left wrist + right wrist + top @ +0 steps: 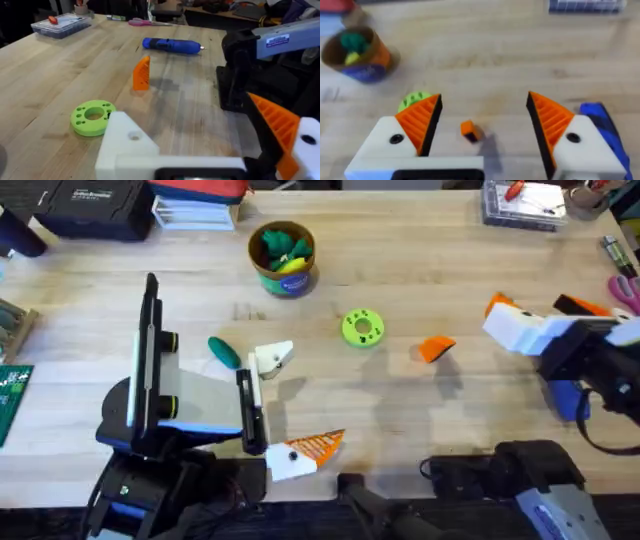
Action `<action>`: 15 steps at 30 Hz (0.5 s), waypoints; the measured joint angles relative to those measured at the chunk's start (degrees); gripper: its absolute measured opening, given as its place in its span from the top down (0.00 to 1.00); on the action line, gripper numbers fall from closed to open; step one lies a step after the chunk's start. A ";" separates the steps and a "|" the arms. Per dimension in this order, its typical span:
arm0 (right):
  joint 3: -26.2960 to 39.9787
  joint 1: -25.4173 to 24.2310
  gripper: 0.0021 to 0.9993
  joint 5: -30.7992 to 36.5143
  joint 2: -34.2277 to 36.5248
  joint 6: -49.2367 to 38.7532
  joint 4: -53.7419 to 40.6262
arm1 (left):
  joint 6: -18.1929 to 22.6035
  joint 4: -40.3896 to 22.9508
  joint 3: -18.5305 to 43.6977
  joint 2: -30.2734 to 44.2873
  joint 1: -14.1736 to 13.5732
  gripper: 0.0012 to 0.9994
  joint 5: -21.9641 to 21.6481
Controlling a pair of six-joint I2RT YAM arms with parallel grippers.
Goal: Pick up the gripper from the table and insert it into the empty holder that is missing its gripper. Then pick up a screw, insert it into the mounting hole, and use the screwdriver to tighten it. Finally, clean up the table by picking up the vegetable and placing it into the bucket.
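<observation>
**Desk:** What has the right gripper (pixel 483 119) got hold of?

**Photographer:** Nothing. Its two orange-padded fingers (pixel 422 120) stand wide apart above the wooden table (pixel 420 260). The loose orange finger piece (pixel 469 129) lies on the wood in the gap between them, touching neither.

**Desk:** And how close is it to that piece?

**Photographer:** From overhead the piece lies ahead of the fingertips, towards the middle of the table. How high the gripper hangs over the wood I cannot judge.

**Desk:** The left gripper (pixel 285 405)?

**Photographer:** Also spread wide and empty. One finger carries its orange pad (pixel 318 445). The other is the bare white holder (pixel 272 358), screw hole showing in the wrist view.

**Desk:** What sits around it?

**Photographer:** The dark green vegetable (pixel 224 352) lies just beside the bare holder, on its outer side, apparently not touching. A bright green disc (pixel 92 116) with holes rests just in front of that same finger, and the orange piece stands farther ahead.

**Desk:** The screwdriver?

**Photographer:** The blue screwdriver (pixel 172 45) lies flat beyond the orange piece as seen from the left wrist. From the right wrist it shows close behind one of that gripper's fingers.

**Desk:** The bucket?

**Photographer:** The bucket (pixel 284 258) stands upright well ahead of the left gripper, with green and yellow items inside.
</observation>
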 joint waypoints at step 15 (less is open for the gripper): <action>16.37 1.83 0.00 -2.41 34.52 -12.53 -20.35 | 0.13 0.00 0.00 0.02 0.00 0.01 0.02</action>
